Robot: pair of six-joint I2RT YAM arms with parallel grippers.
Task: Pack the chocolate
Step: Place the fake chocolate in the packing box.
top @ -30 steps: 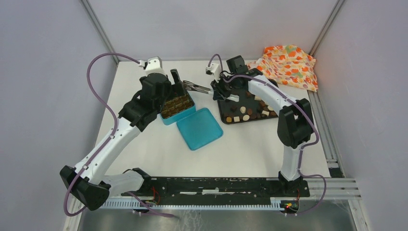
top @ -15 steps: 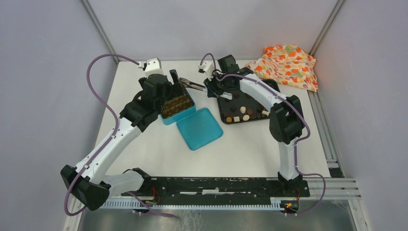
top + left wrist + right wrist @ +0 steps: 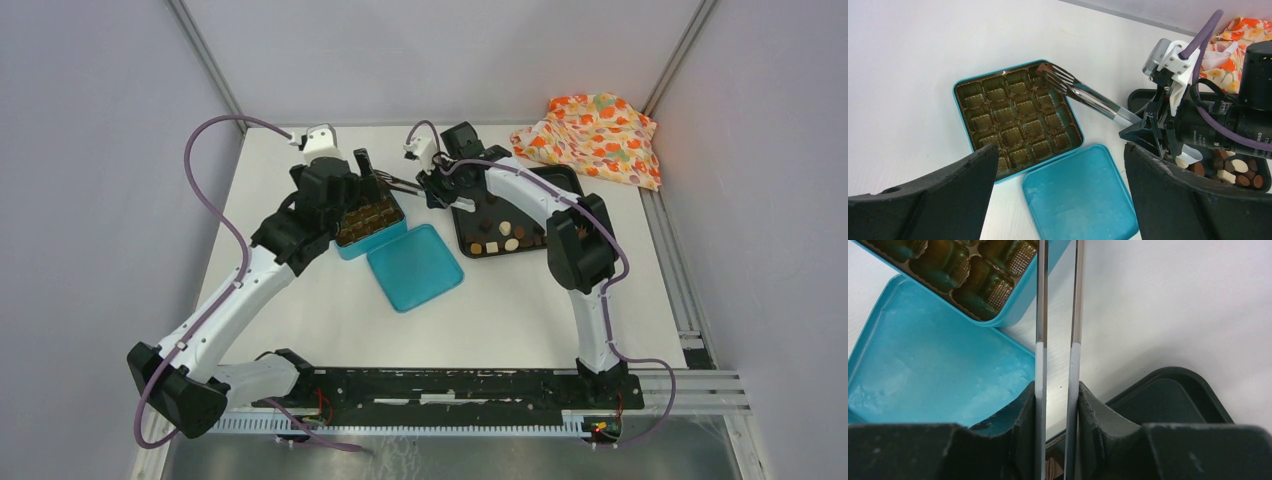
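- A white table inside a grey-walled enclosure carries everything. An orange flowery cloth lies bunched at its far right corner, well apart from the work.
- One brown piece of the chocolate sits pinched in the forked tips of the metal tongs. It is right at the rim of the blue tin, at the far corner on the side toward the black tray.
- The tin's gold insert shows only empty cells. Whether the piece already rests in the corner cell or hangs just above it cannot be told.
- The rest of the chocolate — dark, lighter brown and cream pieces — lies loose on the black tray, to the right of the tin.
- The tin's lid lies flat just beside the tin, on its near side, a bit to the right.
- The tongs' long axis runs slantwise from the tray side out to the tin corner, with the piece at the far end, away from the right gripper.
- The right gripper's fingers are part closed, squeezing the two tong arms between them.
- The left gripper hangs over the tin's near edge with its fingers spread wide and holding nothing.
- The coming move likely turns on that corner — the tips must sit squarely over one cell before the squeeze eases, and the right arm alone carries it.
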